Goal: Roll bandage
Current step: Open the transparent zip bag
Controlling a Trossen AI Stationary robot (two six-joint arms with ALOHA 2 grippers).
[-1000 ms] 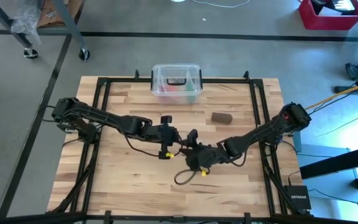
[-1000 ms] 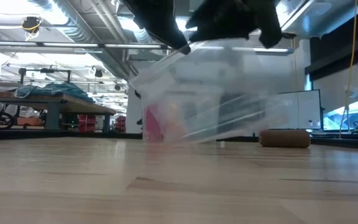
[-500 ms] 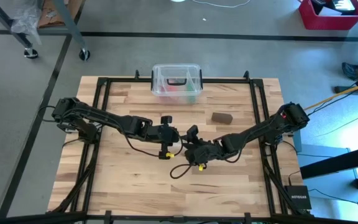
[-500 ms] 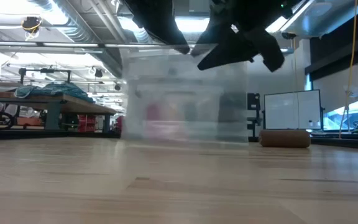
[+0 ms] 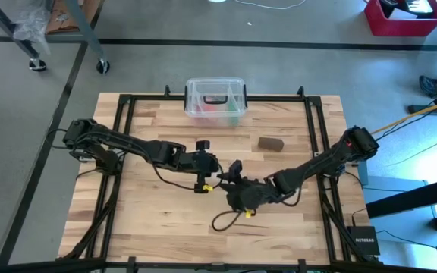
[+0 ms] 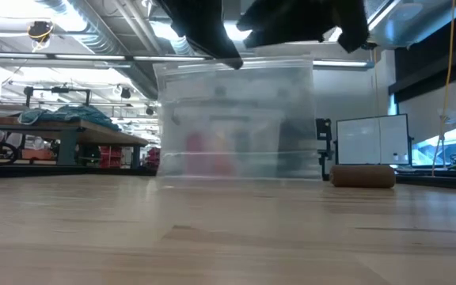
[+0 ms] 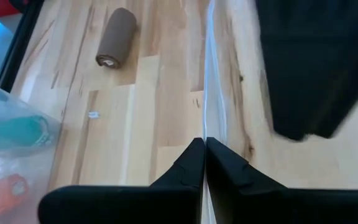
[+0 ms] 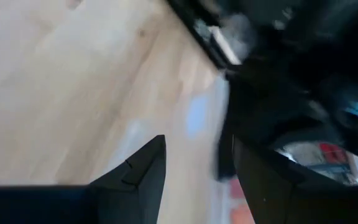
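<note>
The bandage (image 5: pixel 270 143) is a small brown roll lying on its side on the table, right of centre, and it also shows in the low view (image 6: pixel 362 176) and the left wrist view (image 7: pixel 115 37). No gripper touches it. At mid-table a clear plastic bag (image 6: pixel 236 119) hangs from my left gripper (image 5: pixel 214 177), which is shut on it (image 7: pixel 204 146). My right gripper (image 5: pixel 228 182) stands close beside it, above the bag's top edge. Its fingers are apart (image 8: pixel 197 155). Whether it touches the bag cannot be told. My left gripper pinches the bag's thin top edge (image 7: pixel 205 132) between its two fingers, near the middle of that edge. The fingers slant down from the table's left and lie along that edge. The bag hangs flat below them with its top edge level.
A clear plastic box (image 5: pixel 215 101) with a black handle and coloured things inside stands at the middle of the far edge, behind the bag. A black cable loop (image 5: pixel 222 220) hangs from the right arm's wrist, above the table. Bare wood lies to the left and along the near edge.
The bag hung tilted a second ago, with its right top corner higher. It has swung round and now hangs with its top edge level. My right gripper shifted a little toward the left arm and came back. My left gripper has stayed shut on the bag.
</note>
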